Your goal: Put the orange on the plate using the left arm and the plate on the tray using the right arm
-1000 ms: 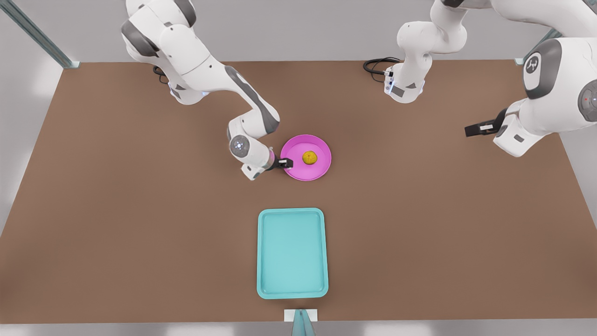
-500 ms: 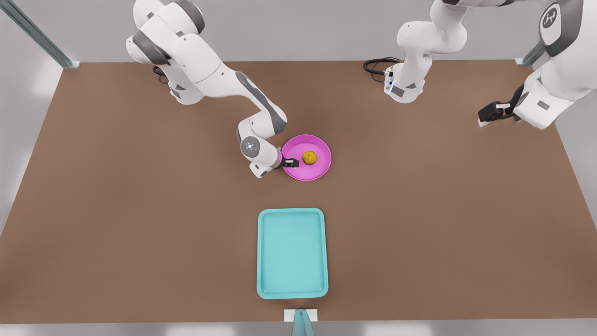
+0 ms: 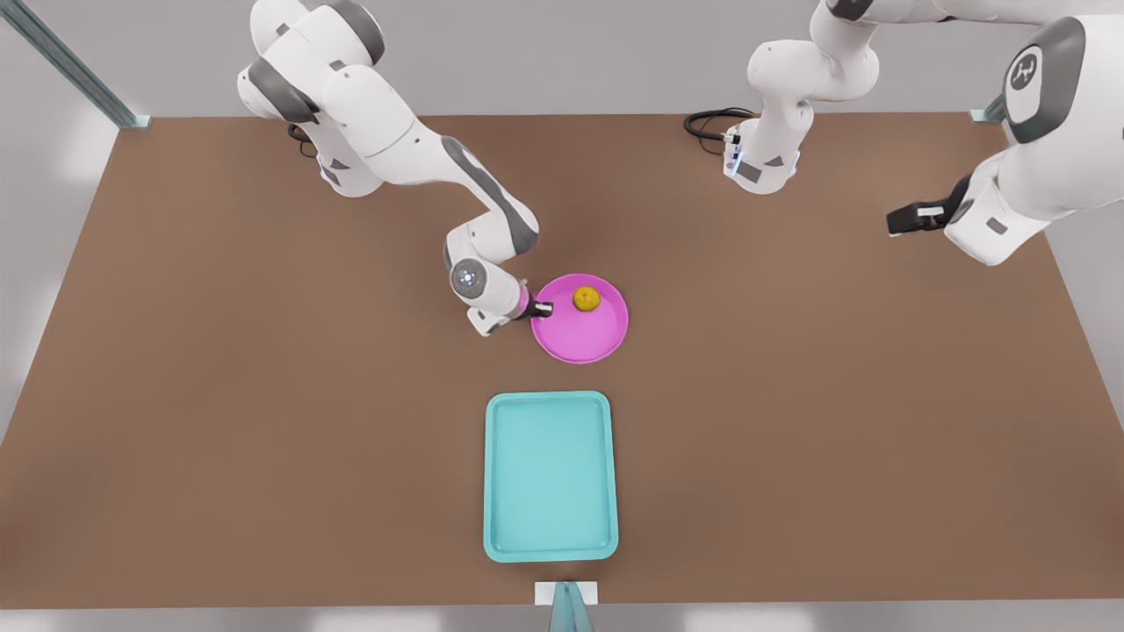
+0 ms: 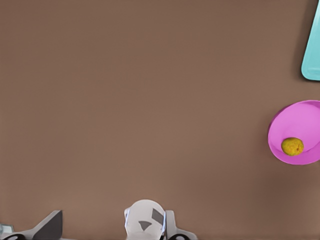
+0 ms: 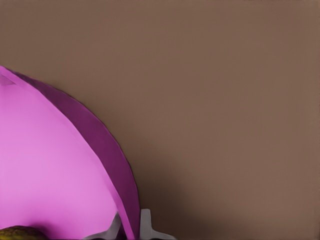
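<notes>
The magenta plate (image 3: 580, 338) sits at mid-table, with the yellow-orange orange (image 3: 587, 299) lying inside it near its far rim. My right gripper (image 3: 543, 309), on the front view's left, is shut on the plate's rim. In the right wrist view its pale fingertips (image 5: 146, 222) straddle the rim of the plate (image 5: 50, 165), and a sliver of the orange (image 5: 17, 232) shows. The teal tray (image 3: 551, 474) lies nearer the front edge, apart from the plate. My left gripper (image 3: 913, 217) hangs high at the front view's right, far from everything. From there the plate (image 4: 300, 125), orange (image 4: 292, 146) and tray (image 4: 312, 50) look small.
Brown tabletop (image 3: 219, 395) stretches wide on both sides of the tray. The two arm bases (image 3: 760, 162) stand at the far edge with a black cable beside them. A small white bracket (image 3: 566, 593) sits at the front edge.
The plate has shifted a little toward the tray in my right gripper, and the orange has ended up by the plate's far rim. The left arm has swung at the front view's right.
</notes>
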`<state>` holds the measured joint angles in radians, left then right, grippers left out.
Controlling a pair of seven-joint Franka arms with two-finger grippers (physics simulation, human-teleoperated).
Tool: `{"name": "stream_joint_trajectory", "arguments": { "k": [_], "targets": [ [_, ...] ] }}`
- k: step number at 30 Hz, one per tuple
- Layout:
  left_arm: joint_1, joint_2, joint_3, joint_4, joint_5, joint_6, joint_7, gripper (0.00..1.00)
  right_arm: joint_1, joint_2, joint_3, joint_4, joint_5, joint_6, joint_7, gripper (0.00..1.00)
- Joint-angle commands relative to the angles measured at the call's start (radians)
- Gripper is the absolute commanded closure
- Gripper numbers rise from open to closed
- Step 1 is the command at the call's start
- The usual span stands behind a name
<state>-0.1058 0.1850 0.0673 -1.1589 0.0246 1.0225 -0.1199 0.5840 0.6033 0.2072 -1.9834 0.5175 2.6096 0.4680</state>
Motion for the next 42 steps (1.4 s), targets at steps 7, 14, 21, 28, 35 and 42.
{"name": "stream_joint_trajectory", "arguments": {
  "k": [7, 14, 21, 28, 35, 42],
  "targets": [
    [0.005, 0.013, 0.003, -0.001, 0.006, 0.041, 0.008, 0.00, 0.008, -0.056, 0.000, 0.006, -0.008, 0.010, -0.038, 0.79],
    [0.014, 0.037, 0.037, 0.016, 0.005, 0.159, 0.008, 0.00, -0.042, -0.070, 0.000, 0.086, -0.005, 0.006, -0.074, 0.79],
    [0.011, 0.070, 0.075, 0.010, -0.032, 0.150, 0.028, 0.00, -0.217, 0.012, -0.009, 0.308, -0.013, -0.123, -0.250, 0.79],
    [-0.011, 0.082, 0.069, -0.001, -0.029, 0.122, 0.028, 0.00, -0.283, 0.167, 0.000, 0.524, -0.008, -0.177, -0.404, 0.79],
    [-0.032, 0.079, 0.055, -0.001, -0.041, 0.114, 0.025, 0.00, -0.289, 0.256, 0.015, 0.617, -0.007, -0.178, -0.517, 0.79],
    [-0.037, 0.080, 0.055, -0.002, -0.040, 0.097, 0.025, 0.00, -0.294, 0.288, 0.017, 0.663, -0.005, -0.177, -0.562, 0.79]
  ]
}}
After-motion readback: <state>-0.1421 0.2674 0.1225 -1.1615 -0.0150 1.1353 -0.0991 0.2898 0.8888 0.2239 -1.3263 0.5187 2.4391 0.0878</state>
